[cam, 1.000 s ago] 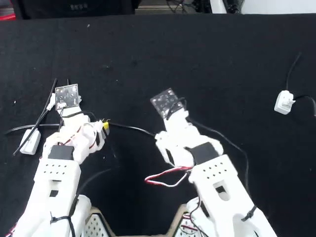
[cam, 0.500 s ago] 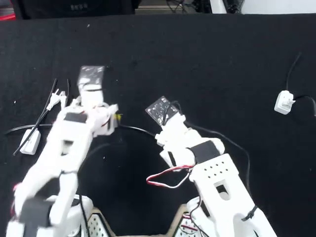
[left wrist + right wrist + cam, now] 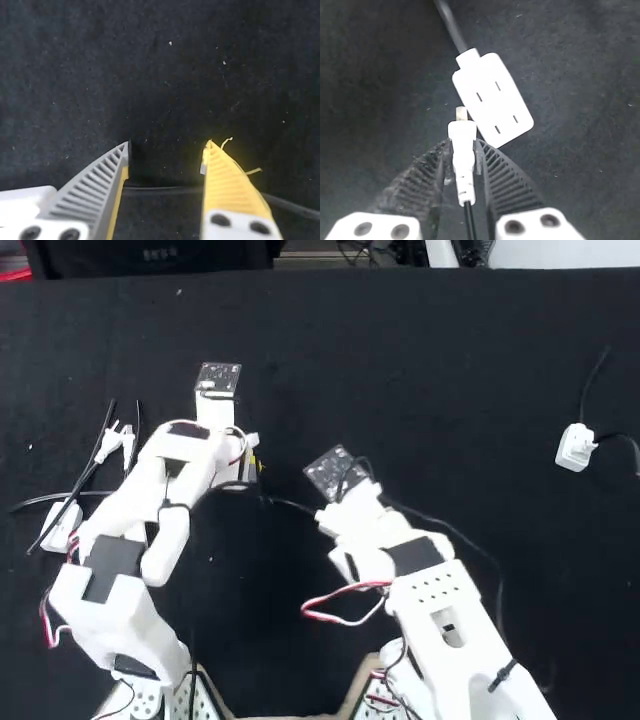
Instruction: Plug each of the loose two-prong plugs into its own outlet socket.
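**Colours at my two claws**

My left gripper [image 3: 166,150] has one grey ribbed finger [image 3: 95,190] and one yellow. My right gripper [image 3: 461,145] has dark ridged fingers [image 3: 510,185]. The two-prong plug [image 3: 461,160] is white, the outlet socket [image 3: 492,95] white with dark slots on a black cord [image 3: 447,22]. The table cover [image 3: 400,330] is black, lint-flecked.

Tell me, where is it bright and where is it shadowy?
High view: the black cloth soaks up light, so shadows hardly show on it. Right wrist view: the white outlet block is the brightest thing, and the plug in the right gripper is well lit. Left wrist view: a darker shadow lies on the cloth between the left gripper's open fingers.
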You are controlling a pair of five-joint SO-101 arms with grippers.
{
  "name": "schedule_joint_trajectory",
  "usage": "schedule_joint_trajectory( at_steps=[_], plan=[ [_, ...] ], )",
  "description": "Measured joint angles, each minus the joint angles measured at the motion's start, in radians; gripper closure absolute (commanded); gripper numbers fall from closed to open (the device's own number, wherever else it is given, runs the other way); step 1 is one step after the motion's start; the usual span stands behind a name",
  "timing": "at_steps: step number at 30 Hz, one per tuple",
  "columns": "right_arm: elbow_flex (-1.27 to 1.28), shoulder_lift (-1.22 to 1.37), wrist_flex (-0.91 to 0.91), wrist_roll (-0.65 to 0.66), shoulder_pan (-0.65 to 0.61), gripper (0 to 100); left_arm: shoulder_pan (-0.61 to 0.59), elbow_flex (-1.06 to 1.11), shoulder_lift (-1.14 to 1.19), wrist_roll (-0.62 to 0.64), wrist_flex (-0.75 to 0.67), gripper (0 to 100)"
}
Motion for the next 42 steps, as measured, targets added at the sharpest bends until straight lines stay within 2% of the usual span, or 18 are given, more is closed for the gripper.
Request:
schedule_joint_trajectory(
  at_steps=[3,6,17,25,28,34,42],
  plan=[
    [0.000,0.000,-0.031,0.005,0.077,98.8,0.002,-0.041,0.006,0.000,0.080,77],
    [0.000,0.000,-0.043,0.043,0.127,98.8,-0.003,-0.055,0.014,-0.031,0.103,77],
    [-0.066,0.003,-0.029,0.060,0.170,98.8,-0.061,0.124,-0.147,-0.055,0.181,77],
    [-0.330,0.172,0.218,0.060,0.172,98.8,-0.068,0.377,-0.334,-0.055,0.041,77],
    [-0.457,0.229,0.342,0.038,0.172,98.8,-0.068,0.394,-0.361,-0.055,0.043,77],
    [-0.671,0.405,0.489,0.021,0.172,98.8,-0.068,0.411,-0.420,-0.055,0.149,77],
    [-0.931,0.703,0.661,-0.069,0.173,98.8,-0.068,0.529,-0.502,-0.058,0.072,77]
  ],
)
